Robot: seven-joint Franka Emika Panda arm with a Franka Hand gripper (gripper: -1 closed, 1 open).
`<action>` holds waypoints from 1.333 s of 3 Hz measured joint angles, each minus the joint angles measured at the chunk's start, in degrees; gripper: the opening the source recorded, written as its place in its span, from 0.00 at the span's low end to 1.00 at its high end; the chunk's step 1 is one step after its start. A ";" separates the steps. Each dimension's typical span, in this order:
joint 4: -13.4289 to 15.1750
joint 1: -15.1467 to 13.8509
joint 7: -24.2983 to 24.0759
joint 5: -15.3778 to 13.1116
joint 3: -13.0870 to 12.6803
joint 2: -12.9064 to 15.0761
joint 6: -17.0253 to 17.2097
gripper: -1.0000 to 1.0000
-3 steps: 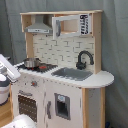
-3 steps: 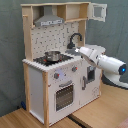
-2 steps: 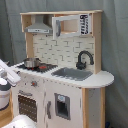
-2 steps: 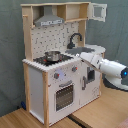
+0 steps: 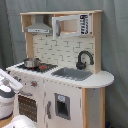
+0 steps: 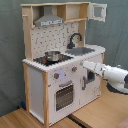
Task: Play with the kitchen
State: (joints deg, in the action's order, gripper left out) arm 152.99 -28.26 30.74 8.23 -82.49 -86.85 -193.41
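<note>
The kitchen (image 5: 65,95) (image 6: 45,85) is a white and light-wood toy unit with a grey hood (image 6: 49,20), a black faucet (image 6: 74,39), a sink (image 5: 72,73) and a windowed oven door (image 6: 64,95). A small metal pot (image 6: 51,55) stands on the stove. My gripper (image 6: 86,67) is at the end of the white arm, which comes in from the second exterior view's right. It sits some way out in front of the stove knobs. In the first exterior view only the white arm (image 5: 10,81) shows, at the left edge beside the oven side.
The upper cabinet door (image 6: 98,11) stands open at the top of the second exterior view's right. A grey curtain (image 5: 115,45) hangs behind the unit. The unit stands on a wooden surface (image 6: 100,114). The white arm base (image 5: 6,101) is low at the first exterior view's left.
The arm has dropped a little and edged closer to the kitchen's front below the counter. The pot and the kitchen doors have not moved.
</note>
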 joint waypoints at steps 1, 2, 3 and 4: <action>3.41 0.44 0.00 0.09 -1.92 0.52 -4.63 1.00; 7.04 0.39 -0.26 0.56 -6.19 1.09 -5.64 1.00; 7.32 -4.83 2.41 0.61 -7.61 1.07 -5.75 1.00; 6.01 -9.82 1.91 2.09 -9.73 0.96 -6.10 1.00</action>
State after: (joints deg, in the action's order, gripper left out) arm 159.00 -38.08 32.65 10.32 -92.22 -85.90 -199.51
